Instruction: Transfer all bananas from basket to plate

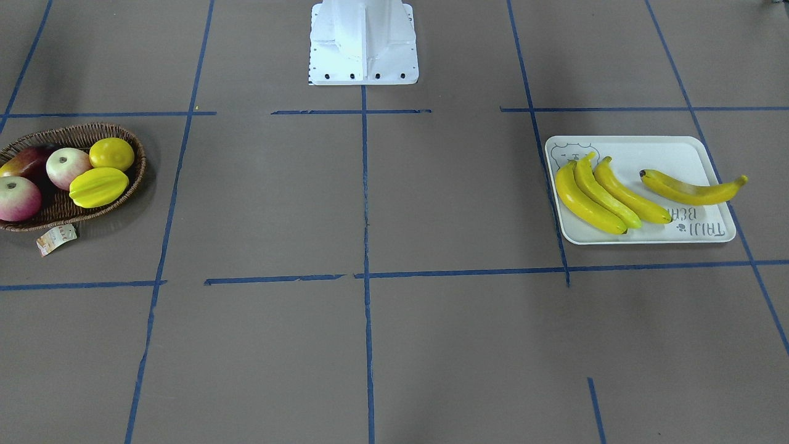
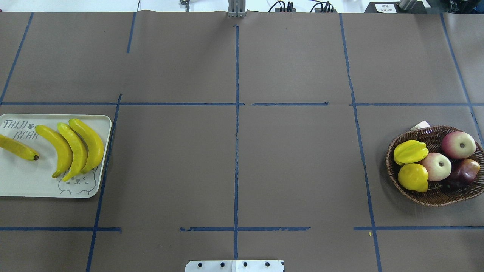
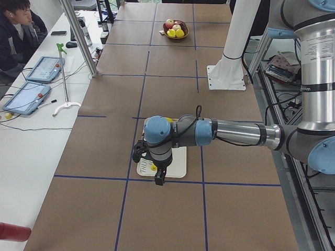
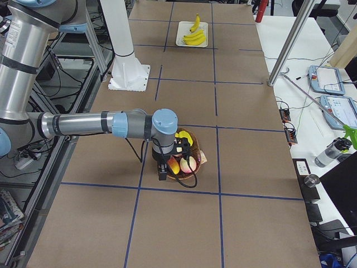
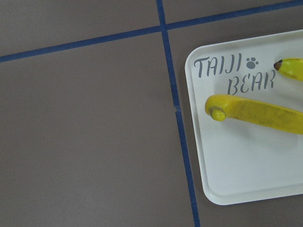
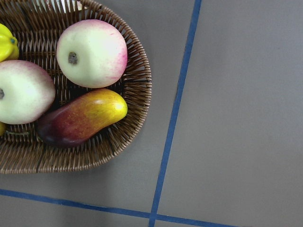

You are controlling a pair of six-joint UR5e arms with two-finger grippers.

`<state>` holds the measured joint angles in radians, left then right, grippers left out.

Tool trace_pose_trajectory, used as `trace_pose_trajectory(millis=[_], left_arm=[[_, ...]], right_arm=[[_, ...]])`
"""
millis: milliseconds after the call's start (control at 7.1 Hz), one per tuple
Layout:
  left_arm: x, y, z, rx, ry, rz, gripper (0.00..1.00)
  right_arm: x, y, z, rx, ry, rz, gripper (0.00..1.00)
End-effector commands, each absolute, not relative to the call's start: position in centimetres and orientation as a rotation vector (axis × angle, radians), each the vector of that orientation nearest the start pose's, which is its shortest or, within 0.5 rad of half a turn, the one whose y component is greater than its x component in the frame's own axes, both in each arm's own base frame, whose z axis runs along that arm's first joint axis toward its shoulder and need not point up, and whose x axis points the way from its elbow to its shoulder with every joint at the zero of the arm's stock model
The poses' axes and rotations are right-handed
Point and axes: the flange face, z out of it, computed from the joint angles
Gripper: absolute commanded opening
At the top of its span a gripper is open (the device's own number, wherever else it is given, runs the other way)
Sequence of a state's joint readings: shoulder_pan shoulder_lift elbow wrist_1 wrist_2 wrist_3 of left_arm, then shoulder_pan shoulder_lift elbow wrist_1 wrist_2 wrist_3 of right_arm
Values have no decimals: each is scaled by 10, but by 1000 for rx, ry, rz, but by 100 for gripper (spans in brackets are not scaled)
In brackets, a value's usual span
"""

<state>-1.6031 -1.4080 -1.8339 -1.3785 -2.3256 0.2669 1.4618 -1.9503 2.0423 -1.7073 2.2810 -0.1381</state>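
Four yellow bananas lie on the off-white bear plate [image 1: 647, 151]: three side by side [image 1: 595, 194] and a slimmer one [image 1: 690, 188] apart from them. The plate [image 2: 22, 181] is at the table's left in the overhead view. The wicker basket [image 2: 435, 200] at the right holds no banana that I can see. My left gripper [image 3: 158, 180] hangs above the plate's edge and my right gripper [image 4: 163, 173] hangs beside the basket; both show only in the side views, so I cannot tell whether they are open or shut.
The basket holds a star fruit [image 2: 410, 151], a round yellow fruit [image 2: 413, 177], two apples [image 2: 458, 144] and a mango [image 6: 83, 117]. A paper tag [image 1: 57, 238] lies by the basket. The robot's white base [image 1: 363, 43] stands at the middle of the table's edge.
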Motion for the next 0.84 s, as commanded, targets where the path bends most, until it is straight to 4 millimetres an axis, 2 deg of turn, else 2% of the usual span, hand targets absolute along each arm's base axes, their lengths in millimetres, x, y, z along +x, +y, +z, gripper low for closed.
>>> trace_pose_trajectory(millis=[0, 422, 704], left_arm=[[-78, -411, 623, 27, 760, 189, 100], [-78, -411, 612, 48, 755, 197, 100], [-78, -411, 612, 48, 755, 197, 100]], right_arm=[[32, -335, 601, -32, -712, -221, 100], [32, -335, 600, -30, -712, -220, 100], [32, -335, 600, -29, -714, -222, 100]])
